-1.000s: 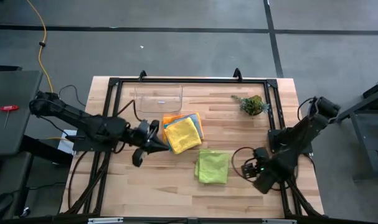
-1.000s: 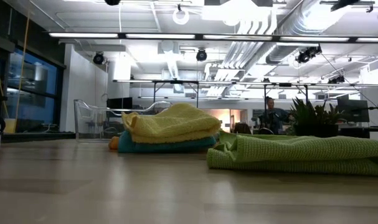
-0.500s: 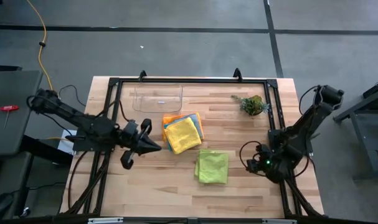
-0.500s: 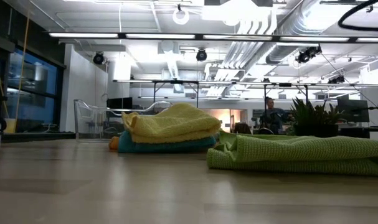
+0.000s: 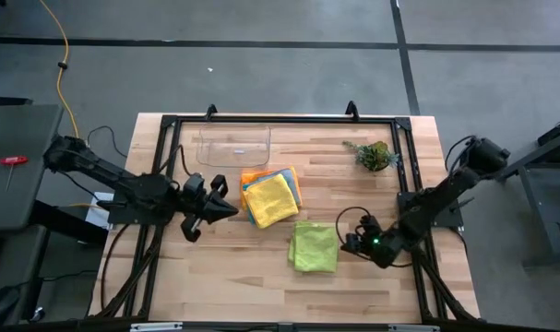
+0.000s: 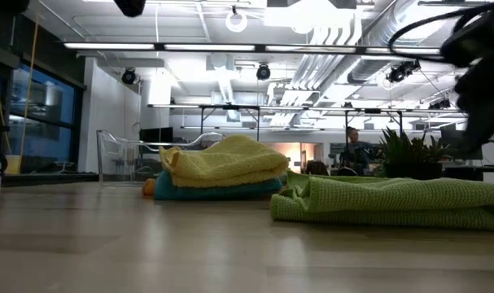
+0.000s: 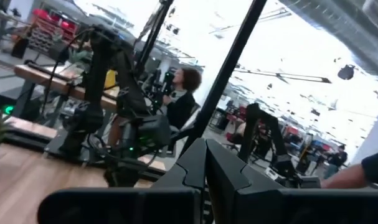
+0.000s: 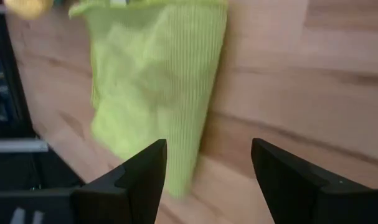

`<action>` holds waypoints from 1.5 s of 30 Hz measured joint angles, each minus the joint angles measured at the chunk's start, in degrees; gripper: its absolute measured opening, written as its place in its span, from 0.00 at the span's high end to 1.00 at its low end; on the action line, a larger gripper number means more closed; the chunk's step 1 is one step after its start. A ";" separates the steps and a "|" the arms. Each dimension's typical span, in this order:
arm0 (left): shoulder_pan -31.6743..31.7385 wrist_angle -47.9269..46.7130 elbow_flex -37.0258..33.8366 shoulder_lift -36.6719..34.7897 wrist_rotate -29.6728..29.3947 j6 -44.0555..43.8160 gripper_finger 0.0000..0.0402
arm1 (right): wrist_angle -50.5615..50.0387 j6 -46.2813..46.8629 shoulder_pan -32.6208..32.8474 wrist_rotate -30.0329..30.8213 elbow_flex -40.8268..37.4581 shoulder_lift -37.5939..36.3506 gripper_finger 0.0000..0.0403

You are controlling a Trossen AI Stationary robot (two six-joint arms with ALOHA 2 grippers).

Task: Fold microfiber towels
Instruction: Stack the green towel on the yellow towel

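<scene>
Hovering right gripper [image 5: 351,243]: fingers spread, empty, beside lime green towel [image 5: 315,247].
Left gripper [image 5: 226,208]: closed, empty, near yellow towel [image 5: 269,198].
Low view only: teal towel [image 6: 218,190] beneath yellow.

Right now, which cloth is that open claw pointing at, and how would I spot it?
Start at the wooden table and find the stack with the yellow towel on top near its middle. Just beside that stack, toward the right gripper, lies the lime green towel. It lies alone, folded, flat on the wood.
</scene>
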 joint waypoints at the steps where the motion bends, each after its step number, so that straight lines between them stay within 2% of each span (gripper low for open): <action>1: 1.00 -0.17 -0.47 -0.34 1.56 -0.42 1.00 | 1.14 0.01 -1.01 0.00 -0.01 1.06 0.44; 4: 4.19 -0.68 -0.98 -1.30 7.55 -0.62 1.00 | 5.39 -0.07 -4.33 -1.36 0.00 4.16 0.44; 10: 11.90 -8.04 -1.04 -6.62 20.78 -0.85 1.00 | 12.27 -0.29 -9.61 -6.54 1.08 10.78 0.44; 15: 18.36 -16.79 -1.02 -13.46 28.92 -0.77 1.00 | 9.99 -3.02 -11.73 -9.62 6.44 14.64 0.44; 19: 22.66 -22.52 -1.02 -17.56 31.95 -0.63 1.00 | 1.99 -3.21 -12.89 -12.19 12.97 18.18 0.44; 24: 25.54 -25.29 -1.02 -20.04 32.42 -0.68 1.00 | -3.79 -5.58 -14.94 -13.40 17.99 22.19 0.44; 27: 26.03 -25.14 -1.02 -20.11 32.02 -0.66 1.00 | -3.79 -7.18 -16.07 -15.08 18.56 23.11 0.49; 29: 26.37 -25.14 -1.02 -20.11 31.96 -0.66 1.00 | -3.99 -7.11 -16.24 -15.02 18.14 23.26 0.59; 33: 26.58 -25.14 -1.02 -20.11 30.91 -0.79 1.00 | -3.98 -6.37 -16.22 -14.77 16.64 23.31 0.91; 34: 26.57 -25.14 -1.02 -20.11 29.86 -0.79 1.00 | -3.87 -6.72 -16.22 -14.63 16.40 23.31 0.95; 40: 26.58 -25.12 -1.02 -20.09 25.60 -0.72 1.00 | -4.32 -10.39 -16.16 -13.40 14.98 21.09 0.99; 45: 26.58 -24.96 -1.02 -20.07 23.69 -1.38 1.00 | -11.58 -13.26 -16.18 -7.94 10.75 12.29 1.00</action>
